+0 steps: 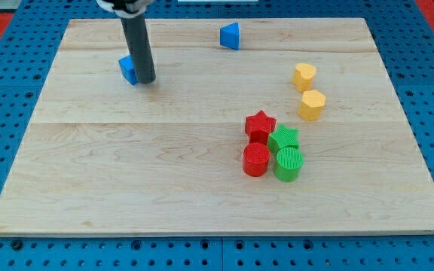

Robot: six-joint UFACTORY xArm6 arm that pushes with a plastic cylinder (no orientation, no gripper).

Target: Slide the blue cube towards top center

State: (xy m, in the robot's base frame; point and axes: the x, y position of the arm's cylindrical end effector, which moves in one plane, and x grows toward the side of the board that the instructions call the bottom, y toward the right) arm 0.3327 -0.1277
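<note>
My tip (146,80) touching blue cube (128,69) right side, near board (202,203) top-left edge; no gripper

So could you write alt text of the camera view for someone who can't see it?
A dark rod's tip touches the right side of a blue cube at the upper left of a wooden board. A blue triangular block sits top center; two yellow blocks right; red star, green star, red cylinder, green cylinder clustered lower right.
</note>
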